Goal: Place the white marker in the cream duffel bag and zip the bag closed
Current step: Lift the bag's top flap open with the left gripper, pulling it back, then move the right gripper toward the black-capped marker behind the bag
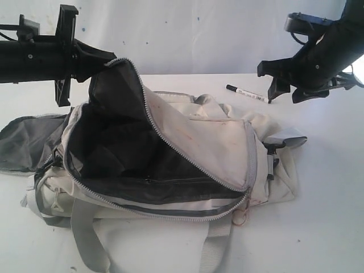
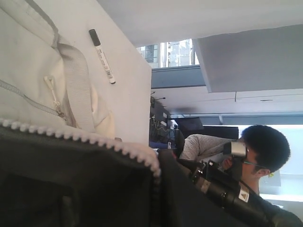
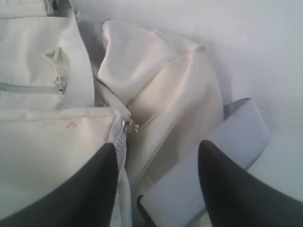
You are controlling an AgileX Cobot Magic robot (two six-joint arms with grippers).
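Left hand (image 1: 108,61) clenched on the raised flap (image 1: 122,85) of the cream duffel bag (image 1: 216,142); right hand (image 1: 289,90) released and empty, near the white marker (image 1: 248,94) lying toward the far edge of the worktop (image 1: 330,170). Risks: the slim marker may roll away under the grasp; the flap may slip and cover the opening.

- cream duffel bag (image 1: 216,142): soft matt woven cloth, faint reddish smudges
- lining (image 1: 125,148): dark grey thin fabric, slight sheen
- zipper teeth (image 2: 94,139): pale moulded plastic
- webbing strap (image 1: 85,239): grey ribbed weave
- white marker (image 1: 247,94): smooth plastic barrel, black cap
- desk (image 1: 330,187): smooth matt white
- right claw (image 3: 158,146): matt black plastic
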